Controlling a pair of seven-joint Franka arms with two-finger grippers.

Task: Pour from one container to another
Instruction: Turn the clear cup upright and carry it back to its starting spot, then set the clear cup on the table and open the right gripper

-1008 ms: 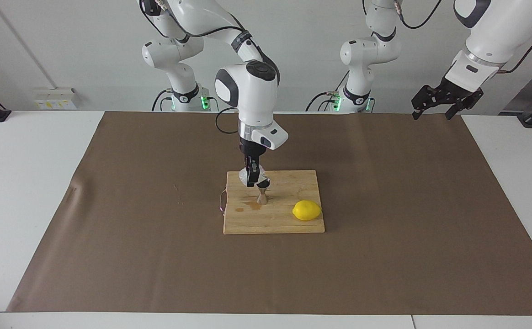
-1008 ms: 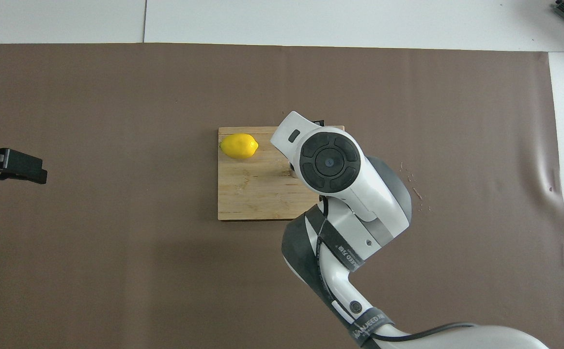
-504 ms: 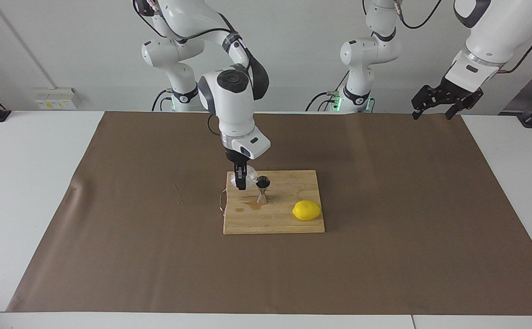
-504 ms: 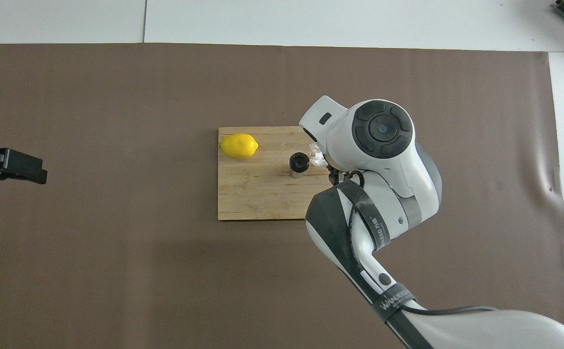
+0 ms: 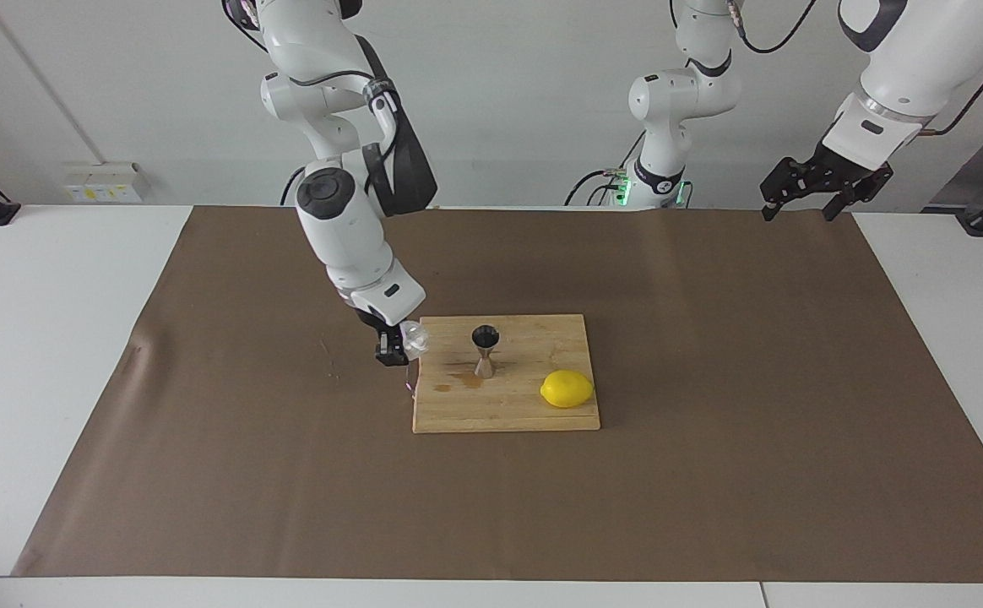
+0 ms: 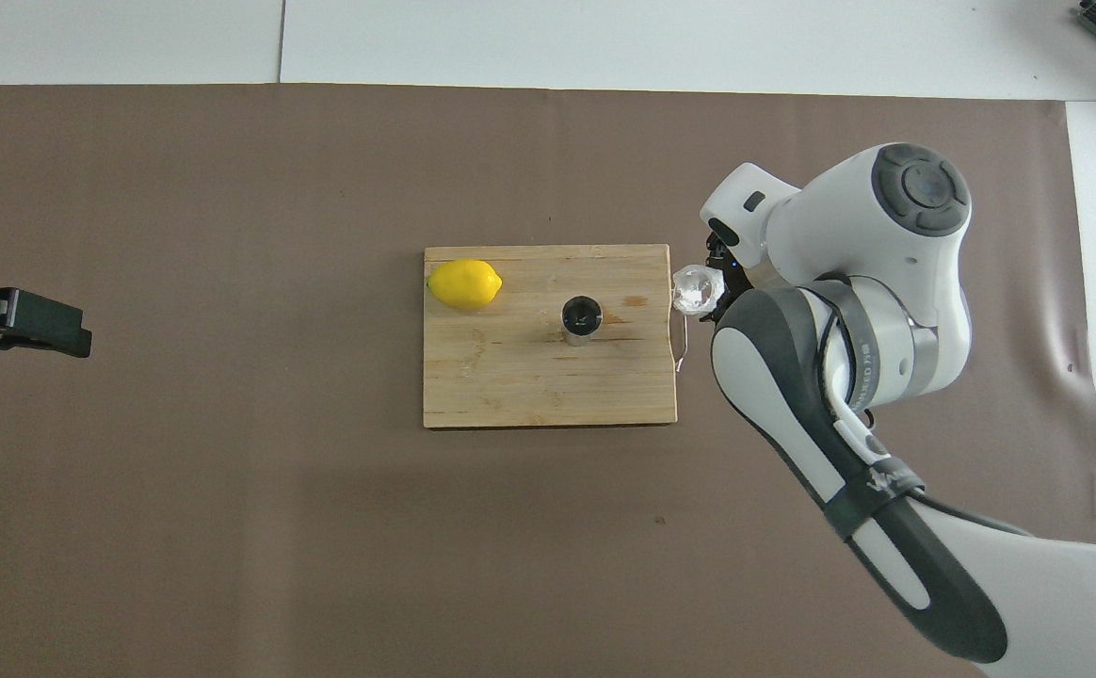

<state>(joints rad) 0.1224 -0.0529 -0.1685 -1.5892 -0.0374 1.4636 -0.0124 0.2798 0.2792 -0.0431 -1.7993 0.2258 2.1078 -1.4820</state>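
Beside the wooden board (image 5: 506, 405), my right claw (image 5: 396, 348) grips the squat clear glass cup (image 5: 415, 338); pouring into the steel hourglass jigger (image 5: 485, 351) looks finished, so I'd set it down.

A lemon (image 5: 567, 389) lies on the wooden board (image 5: 534, 415) (brown mat (image 5: 711, 473) beneath).

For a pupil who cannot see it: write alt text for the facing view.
The right gripper holds a clear glass cup at the wooden board's edge, beside the steel jigger standing there with a lemon. The left gripper waits, open.
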